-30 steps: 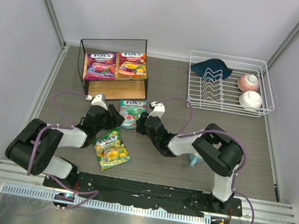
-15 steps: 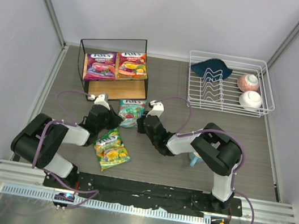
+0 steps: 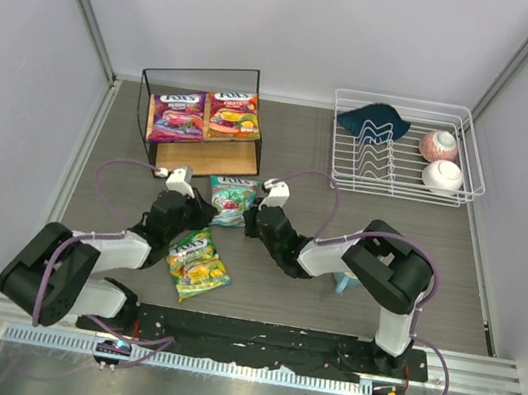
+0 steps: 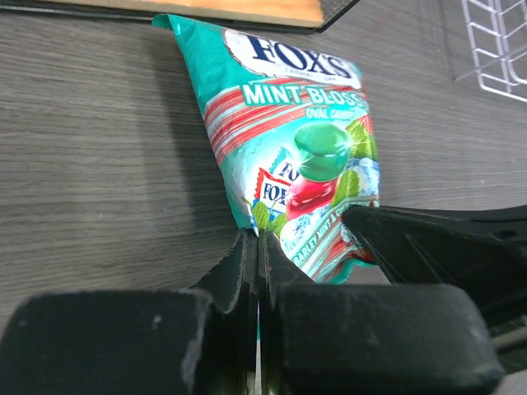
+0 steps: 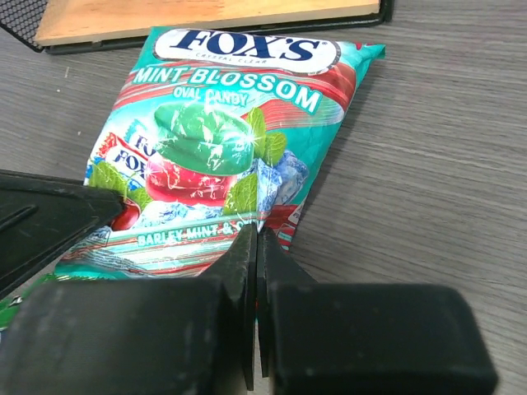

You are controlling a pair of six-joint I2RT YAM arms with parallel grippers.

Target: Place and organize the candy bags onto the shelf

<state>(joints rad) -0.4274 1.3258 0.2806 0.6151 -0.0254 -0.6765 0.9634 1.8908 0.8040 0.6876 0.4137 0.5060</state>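
Observation:
The teal-green candy bag (image 3: 232,197) lies just in front of the shelf (image 3: 203,77). My left gripper (image 3: 205,213) is shut on its near left corner. My right gripper (image 3: 248,219) is shut on its near right corner. In the left wrist view the bag (image 4: 288,123) folds up into the closed left gripper (image 4: 259,239). In the right wrist view its bottom edge (image 5: 222,140) is pinched in the right gripper (image 5: 257,234). The purple-magenta bag (image 3: 178,115) and the red-orange bag (image 3: 234,115) lie side by side on the shelf's top board. The yellow-green bag (image 3: 197,264) lies flat on the table beside the left arm.
A white wire dish rack (image 3: 396,164) stands at the back right with a dark blue item (image 3: 373,122) and two bowls (image 3: 439,145) in it. A small light blue object (image 3: 343,284) sits under the right arm. The shelf's lower board (image 3: 218,159) is bare.
Both grippers have gone from open to shut on the teal-green bag's near corners. The left arm's elbow has swung lower and further left.

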